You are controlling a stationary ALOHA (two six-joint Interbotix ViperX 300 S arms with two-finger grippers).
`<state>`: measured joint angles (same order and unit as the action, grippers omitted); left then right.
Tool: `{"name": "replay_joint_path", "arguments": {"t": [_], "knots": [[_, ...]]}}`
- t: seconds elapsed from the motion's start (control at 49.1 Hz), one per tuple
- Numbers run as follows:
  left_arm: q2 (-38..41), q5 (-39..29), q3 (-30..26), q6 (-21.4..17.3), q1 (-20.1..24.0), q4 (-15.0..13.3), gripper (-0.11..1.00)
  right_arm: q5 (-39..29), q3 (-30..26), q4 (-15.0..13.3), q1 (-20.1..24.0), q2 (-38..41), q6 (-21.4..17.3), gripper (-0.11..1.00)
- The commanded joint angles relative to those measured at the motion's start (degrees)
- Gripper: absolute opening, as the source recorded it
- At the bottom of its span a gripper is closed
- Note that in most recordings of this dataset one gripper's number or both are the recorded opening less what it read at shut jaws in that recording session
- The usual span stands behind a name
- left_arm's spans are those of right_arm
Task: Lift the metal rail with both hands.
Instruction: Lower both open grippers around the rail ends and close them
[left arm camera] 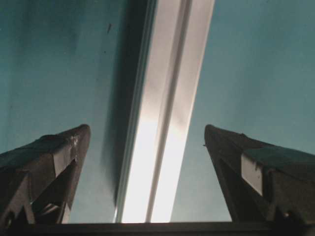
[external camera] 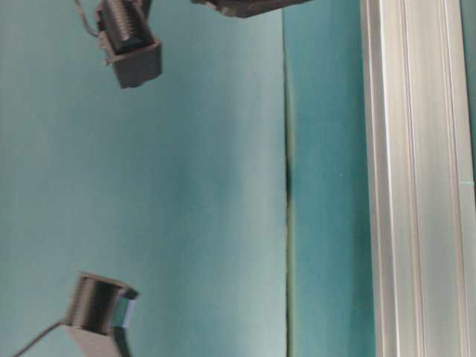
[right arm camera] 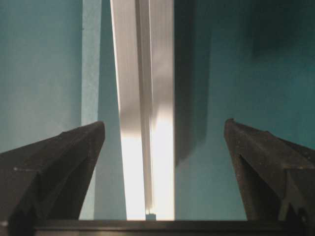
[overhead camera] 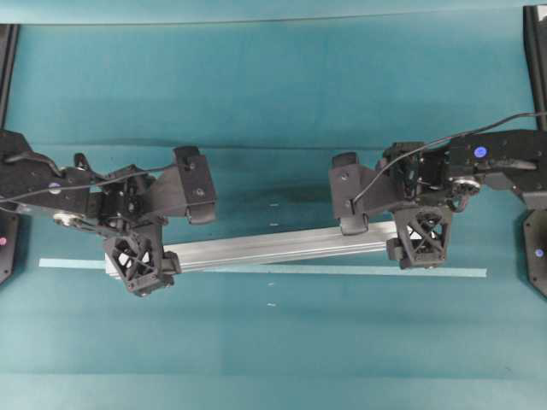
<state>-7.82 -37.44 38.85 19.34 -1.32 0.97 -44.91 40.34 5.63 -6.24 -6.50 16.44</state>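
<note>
Long silver metal rail (overhead camera: 282,246) with lengthwise grooves, lying on the teal worktop (overhead camera: 273,85) a little toward the near edge, running left to right and tilted slightly, right end farther back than the left. Just in front of the rail, a thin pale tape strip (overhead camera: 342,271) stretched flat along the worktop, close to the rail's near side. Over the rail's left end, left gripper (overhead camera: 162,231) spread wide, one lattice-patterned finger on the near side of the rail and the other on the far side; in the left wrist view, both fingertips (left arm camera: 74,142) standing clear of the bright bar (left arm camera: 165,123) between them. Over the right end, right gripper (overhead camera: 389,224) likewise spread wide and straddling the rail, with gaps on both sides of the bar (right arm camera: 145,113) in the right wrist view and the tape strip (right arm camera: 91,59) just beside it. Black arms reaching in from the left and right edges of the worktop.
</note>
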Motion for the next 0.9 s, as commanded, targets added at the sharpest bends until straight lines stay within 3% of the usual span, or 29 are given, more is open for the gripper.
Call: {"name": "replay_joint_path", "arguments": {"t": [0.0, 0.651, 0.875], "knots": [[0.3, 1.8, 0.1, -0.1, -0.2, 0.2, 0.98, 1.5, 0.4, 0.0, 0.4, 1.1, -0.1, 1.00], [5.4, 12.3, 4.9, -1.2, 0.6, 0.2, 0.98, 10.5, 3.1, 0.0, 0.5, 6.9, -0.1, 1.00], [5.4, 13.0, 6.5, -2.4, 0.6, 0.2, 0.98, 11.7, 3.5, 0.0, 0.5, 7.3, -0.2, 1.00]]}}
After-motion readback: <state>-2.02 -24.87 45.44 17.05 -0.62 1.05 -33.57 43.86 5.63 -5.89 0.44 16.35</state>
